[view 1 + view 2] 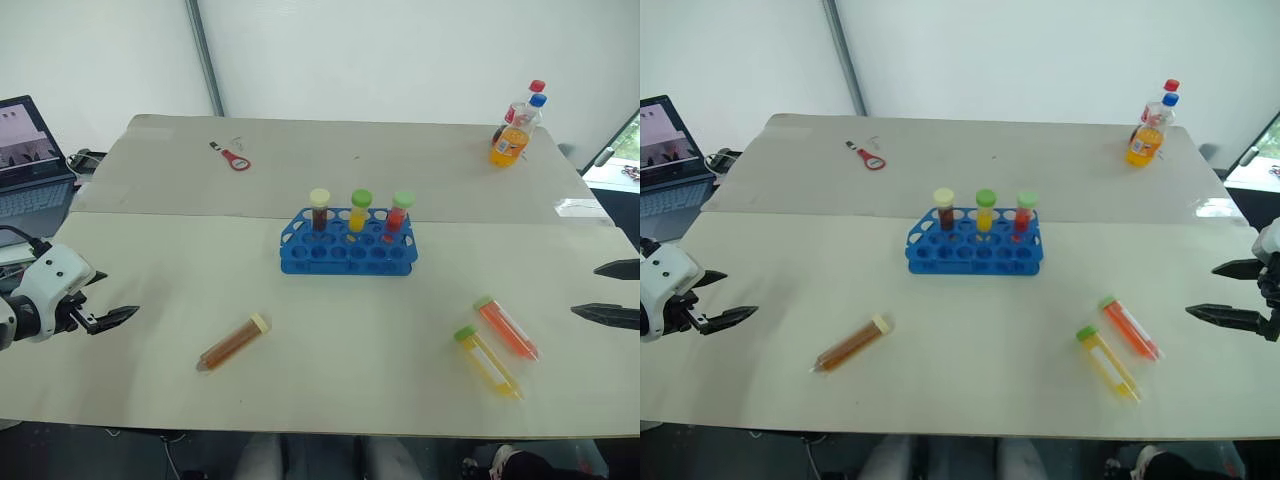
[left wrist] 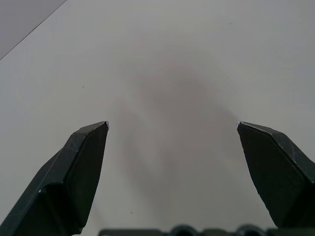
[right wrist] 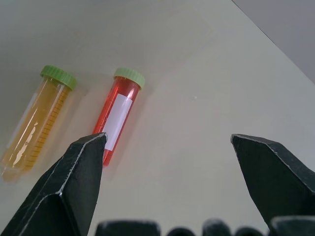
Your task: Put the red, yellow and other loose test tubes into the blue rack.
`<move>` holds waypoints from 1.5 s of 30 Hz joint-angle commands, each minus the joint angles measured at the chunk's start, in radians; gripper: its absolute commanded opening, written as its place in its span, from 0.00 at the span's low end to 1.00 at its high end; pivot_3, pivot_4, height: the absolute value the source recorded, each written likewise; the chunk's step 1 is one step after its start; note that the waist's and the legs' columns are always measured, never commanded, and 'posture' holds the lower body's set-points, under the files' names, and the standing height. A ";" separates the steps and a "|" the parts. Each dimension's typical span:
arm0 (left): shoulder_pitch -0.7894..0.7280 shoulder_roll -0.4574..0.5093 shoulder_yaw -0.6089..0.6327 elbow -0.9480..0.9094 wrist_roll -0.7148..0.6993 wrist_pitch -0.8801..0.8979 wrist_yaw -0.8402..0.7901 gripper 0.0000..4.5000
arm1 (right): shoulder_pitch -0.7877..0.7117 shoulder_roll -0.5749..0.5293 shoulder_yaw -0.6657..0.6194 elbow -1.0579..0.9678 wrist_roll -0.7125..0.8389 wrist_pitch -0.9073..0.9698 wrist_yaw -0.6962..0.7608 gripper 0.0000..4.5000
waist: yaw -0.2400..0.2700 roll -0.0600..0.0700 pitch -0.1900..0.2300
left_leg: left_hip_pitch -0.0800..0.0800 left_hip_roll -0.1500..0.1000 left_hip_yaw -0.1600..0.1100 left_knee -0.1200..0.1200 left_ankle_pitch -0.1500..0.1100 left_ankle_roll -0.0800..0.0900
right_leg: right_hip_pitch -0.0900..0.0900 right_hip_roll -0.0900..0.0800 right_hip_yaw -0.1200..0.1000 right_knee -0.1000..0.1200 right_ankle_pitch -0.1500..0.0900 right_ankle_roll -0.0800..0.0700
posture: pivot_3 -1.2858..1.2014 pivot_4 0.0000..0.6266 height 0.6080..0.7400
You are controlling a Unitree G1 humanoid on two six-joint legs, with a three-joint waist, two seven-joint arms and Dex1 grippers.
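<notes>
The blue rack (image 1: 348,252) stands at the table's middle with three capped tubes upright in its back row: brown, yellow and red. Three loose test tubes lie flat on the table. The brown one (image 1: 233,342) with a pale yellow cap is front left. The red one (image 1: 507,327) and the yellow one (image 1: 487,361), both green-capped, lie side by side front right. My left gripper (image 1: 738,294) hangs open over bare table at the left edge, well left of the brown tube. My right gripper (image 1: 1202,290) is open at the right edge, just right of the red tube (image 3: 117,118) and yellow tube (image 3: 37,120).
An orange-drink bottle and a dark-drink bottle stand at the far right corner. A small red tool (image 1: 232,157) lies at the far left of the table (image 1: 150,410). An open laptop (image 1: 30,160) sits beyond the table's left edge.
</notes>
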 commanded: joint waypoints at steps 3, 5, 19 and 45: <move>-0.031 0.019 0.018 -0.005 0.018 0.011 0.022 0.99 | -0.044 -0.002 0.001 0.014 -0.008 -0.006 -0.003 1.00 | 0.000 0.000 0.000 | 0.000 0.000 0.000 0.000 0.000 0.000 | 0.000 0.000 0.000 0.000 0.000 0.000 | 0.52 0.24 1.00; -0.035 0.016 0.027 -0.005 -0.004 0.015 -0.001 0.99 | -0.056 -0.002 0.005 0.021 -0.010 -0.006 -0.003 1.00 | 0.000 0.000 0.000 | 0.000 0.000 0.000 0.000 0.000 0.000 | 0.000 0.000 0.000 0.000 0.000 0.000 | 0.52 0.24 1.00; -0.258 -0.073 -0.200 -0.410 -0.212 0.196 -0.102 0.99 | -0.162 0.031 0.079 -0.091 0.009 0.087 -0.073 1.00 | 0.010 0.001 0.001 | -0.001 -0.001 0.000 0.002 0.001 -0.001 | 0.001 0.000 0.000 0.002 0.000 0.000 | 0.52 0.24 1.00; -0.531 -0.322 -0.561 -0.574 -0.211 0.138 -0.188 0.99 | -0.578 0.199 0.723 -0.055 -0.175 0.722 -0.258 1.00 | 0.000 0.002 0.001 | -0.004 -0.001 -0.004 0.005 0.001 -0.001 | -0.001 0.001 0.000 0.003 0.000 0.000 | 0.52 0.24 1.00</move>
